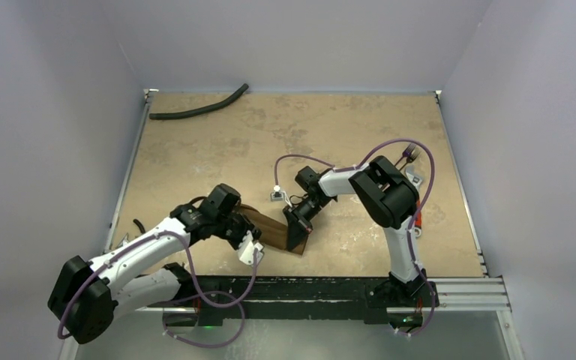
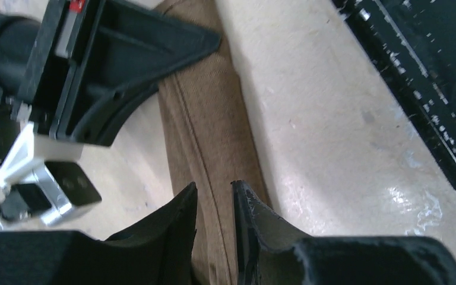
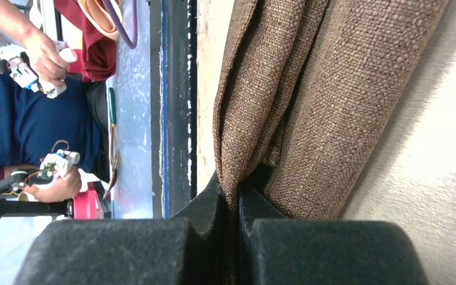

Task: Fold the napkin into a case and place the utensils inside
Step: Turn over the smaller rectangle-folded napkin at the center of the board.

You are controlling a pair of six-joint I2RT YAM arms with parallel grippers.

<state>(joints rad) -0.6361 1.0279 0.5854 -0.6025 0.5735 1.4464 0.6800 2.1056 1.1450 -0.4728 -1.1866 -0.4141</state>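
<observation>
Napkin (image 1: 274, 231): lies as a narrow folded strip at the near edge of the table (image 1: 345, 127), between my two arms. Right gripper (image 3: 230, 191) — jaws clamped on a bunched fold at one end. Left gripper (image 2: 214, 199) — jaws narrowly parted, straddling the stitched hem, apparently holding nothing. Material: coarse-woven matte brown cloth, judged soft, light and limp (layers would likely slump if released). Recommended hold: pinch through all layers at a fold edge, not the flat middle.
</observation>
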